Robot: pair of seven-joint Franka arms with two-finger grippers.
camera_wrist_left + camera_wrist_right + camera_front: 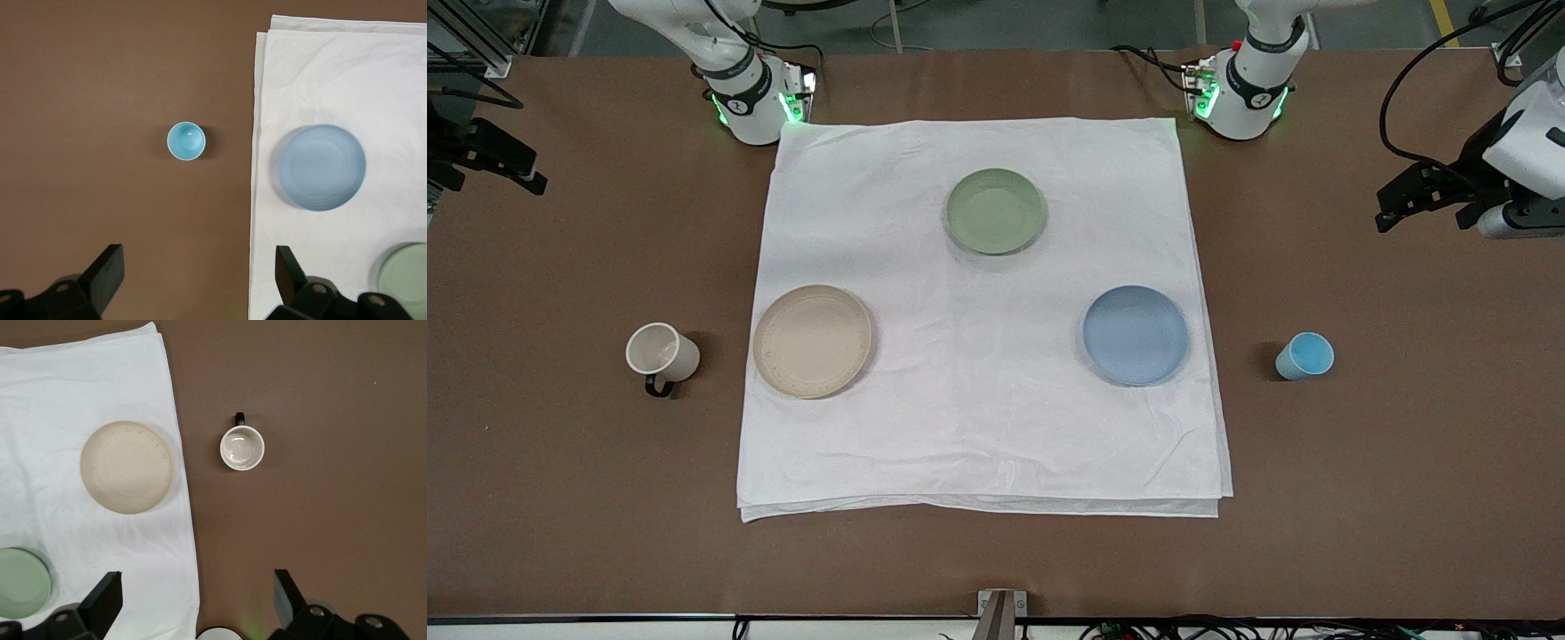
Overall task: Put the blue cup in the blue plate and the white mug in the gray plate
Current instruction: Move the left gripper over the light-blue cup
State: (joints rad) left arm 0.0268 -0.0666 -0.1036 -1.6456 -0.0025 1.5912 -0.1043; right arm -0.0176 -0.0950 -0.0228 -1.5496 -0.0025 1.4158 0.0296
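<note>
Left hand [198, 279] open above table [100, 80].

Green plate [995, 211] on white cloth [978, 418] over brown table [1360, 462]

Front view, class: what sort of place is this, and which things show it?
Probably a robotics lab: a brown table with a white cloth, plates and cups laid out, and taped concrete floor past the arms' bases.

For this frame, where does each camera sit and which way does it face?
Front: high, facing both bases, over cloth and three plates; left gripper and right gripper hang at the table ends.
Left wrist: looks down on blue cup and blue plate; open fingers show.
Right wrist: looks down on white mug and gray plate; open fingers show.
Shared: both wrists catch the green plate.
</note>
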